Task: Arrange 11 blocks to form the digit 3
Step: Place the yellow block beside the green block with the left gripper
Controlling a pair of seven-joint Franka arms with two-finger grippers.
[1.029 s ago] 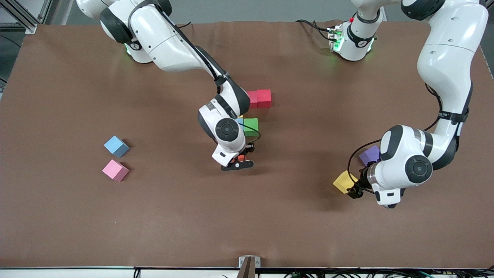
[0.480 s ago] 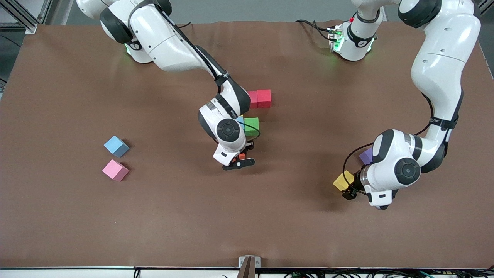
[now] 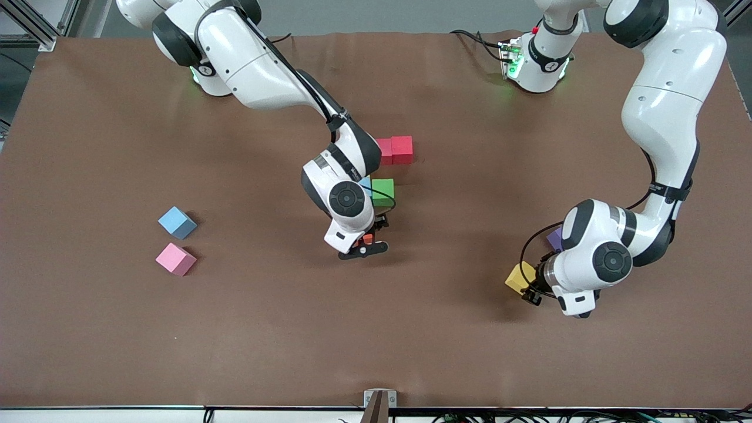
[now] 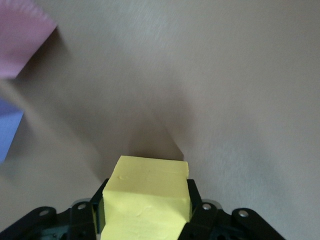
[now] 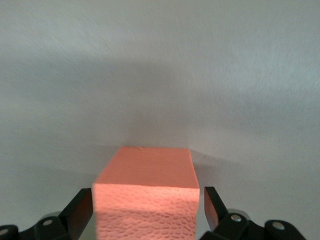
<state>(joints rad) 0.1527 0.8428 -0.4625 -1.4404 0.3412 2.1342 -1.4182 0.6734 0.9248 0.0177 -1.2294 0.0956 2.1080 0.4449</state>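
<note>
A wide brown desk [image 3: 117, 329] is being shared by two Franka arms, and the digit 3 is judged to be barely half begun. Only a small cluster is being shown at mid-desk: two red blocks [image 3: 395, 150] touching side by side, and, nearer the front camera, a green block [image 3: 382, 192] with a light blue block [image 3: 365, 185] touching it and largely hidden by the right arm. No complete bar or column is being shown yet, so most of the figure is judged to be outstanding.

The right end effector [image 3: 364, 242] is being held low over the desk just nearer the camera than the green block; in its wrist view, its fingers [image 5: 80, 212] are being seen spread slightly clear of the orange block [image 5: 147, 195] on both sides, so that block is judged released.

The left end effector [image 3: 530, 288] is being closed on the yellow block [image 4: 147, 200] toward the left arm's end of the desk, its fingers pressed against both sides. A purple block [image 3: 555, 238] is lying just beside it. A loose blue block [image 3: 176, 222] and a pink block [image 3: 175, 259] are waiting toward the right arm's end.
</note>
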